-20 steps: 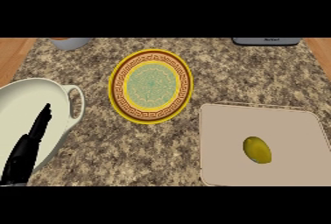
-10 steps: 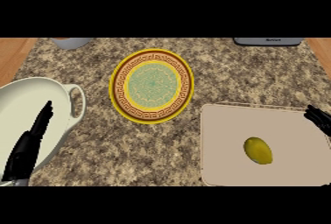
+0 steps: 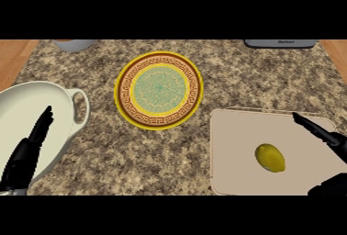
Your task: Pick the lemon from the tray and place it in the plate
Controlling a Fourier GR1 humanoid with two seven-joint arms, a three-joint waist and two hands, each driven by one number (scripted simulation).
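right hand (image 3: 324, 133) cut off at right edge, left hand (image 3: 27, 151) hiding bowl (image 3: 41, 103) interior

Lemon (image 3: 270, 157): yellow, oval, lay on its side, long axis slightly tilted, near the centre of the tray (image 3: 234, 151). Tray: beige, flat, rounded corners, sat on the counter at lower right. Plate (image 3: 128, 98): round, yellow rim, brown key-pattern band, pale green centre, nothing on it. It sat up and left of the tray, near its top-left corner, not touching.
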